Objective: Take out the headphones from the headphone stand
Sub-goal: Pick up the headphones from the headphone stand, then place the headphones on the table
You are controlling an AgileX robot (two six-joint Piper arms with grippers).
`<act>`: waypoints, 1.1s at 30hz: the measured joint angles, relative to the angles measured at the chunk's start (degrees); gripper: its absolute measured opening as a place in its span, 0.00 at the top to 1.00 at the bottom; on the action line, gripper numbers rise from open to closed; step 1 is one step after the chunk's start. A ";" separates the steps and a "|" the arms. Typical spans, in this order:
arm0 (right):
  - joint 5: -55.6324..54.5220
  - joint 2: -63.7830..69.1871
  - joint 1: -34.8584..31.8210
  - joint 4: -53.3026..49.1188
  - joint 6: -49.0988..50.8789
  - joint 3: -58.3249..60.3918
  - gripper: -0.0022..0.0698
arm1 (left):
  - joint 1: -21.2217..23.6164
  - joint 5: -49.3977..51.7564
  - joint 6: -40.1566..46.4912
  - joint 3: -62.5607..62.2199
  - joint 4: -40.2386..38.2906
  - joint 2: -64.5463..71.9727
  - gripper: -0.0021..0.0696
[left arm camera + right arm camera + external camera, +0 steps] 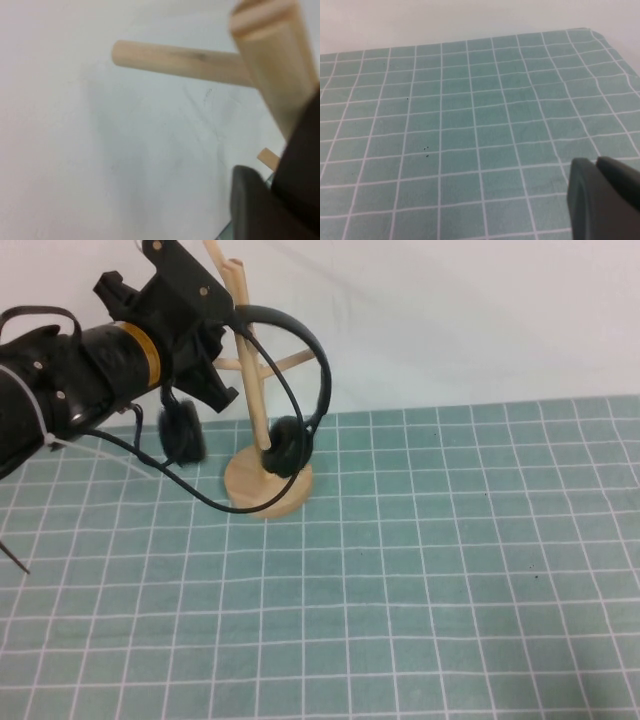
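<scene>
The black headphones (286,447) hang around the light wooden headphone stand (257,405). Their thin headband arches across the post near its top. One ear cup rests in front of the round base; the other (181,434) dangles blurred to the left. My left gripper (222,335) is high at the stand's top and looks shut on the headband's left end. In the left wrist view its fingers (250,205) are pressed against a dark shape, with the stand's pegs (175,60) close by. My right gripper (595,162) is shut and empty over the mat. It is out of the high view.
A green mat with a white grid (420,580) covers the table. A white wall stands behind it. The robot's thin black cable (180,485) loops down from the left arm to just left of the stand's base. The mat's far corner shows in the right wrist view (595,32).
</scene>
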 joint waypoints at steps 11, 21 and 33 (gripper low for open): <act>0.00 0.00 0.00 0.00 0.00 0.00 0.98 | -0.53 0.37 -1.62 0.00 0.22 -1.72 0.91; 0.00 0.00 0.00 0.00 0.00 0.00 0.98 | -11.91 24.98 -3.89 0.00 -11.01 -17.06 0.91; 0.00 0.00 0.00 0.00 0.00 0.00 0.98 | -18.09 56.01 4.47 0.00 -43.59 -13.12 0.91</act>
